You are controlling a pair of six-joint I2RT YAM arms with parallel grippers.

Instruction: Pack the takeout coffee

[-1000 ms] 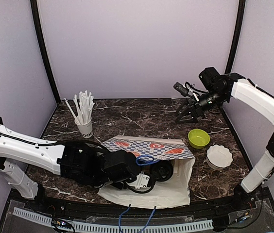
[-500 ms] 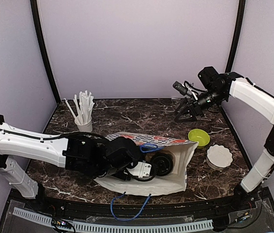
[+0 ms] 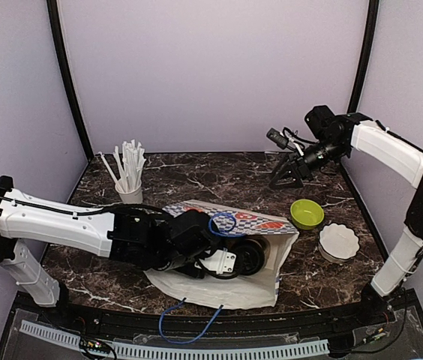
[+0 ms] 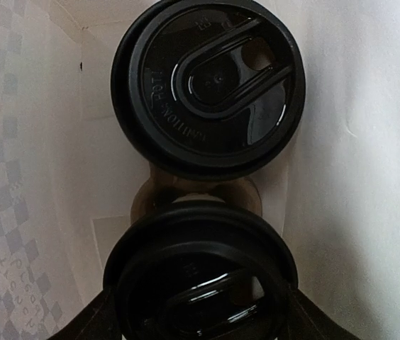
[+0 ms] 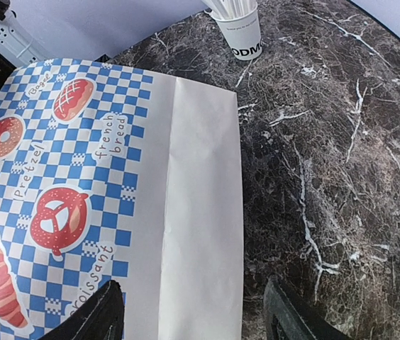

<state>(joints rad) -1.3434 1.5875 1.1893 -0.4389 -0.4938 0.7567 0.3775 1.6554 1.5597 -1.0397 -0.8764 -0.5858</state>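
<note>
Lilac walls close in a dark marble table (image 3: 196, 176). Toward its far-left corner stands a paper cup of white straws (image 3: 130, 196), no part of the job. The left arm reaches in from the left into a paper bag (image 3: 234, 292) printed with a blue-checked bakery pattern, lying on its side near the middle of the near edge.

Both takeout coffees are inside it. In the wrist view the near cup (image 4: 201, 283) shows its black lid between the fingers of the left gripper (image 3: 230, 262), and the second cup (image 4: 208, 85) sits right beside it. The fingers stand wide on either side of the near lid, but I cannot tell whether they press on it.

Further right, the right gripper (image 3: 285, 180) hangs above the far-right part of the table, fingers spread and empty. A lime-green bowl (image 3: 307, 214) and a white scalloped dish (image 3: 338, 241) sit by the right edge.

Packing looks nearly finished: the last cup is being seated. Next, the left fingers should let go and back straight out without dragging cup or bag.
</note>
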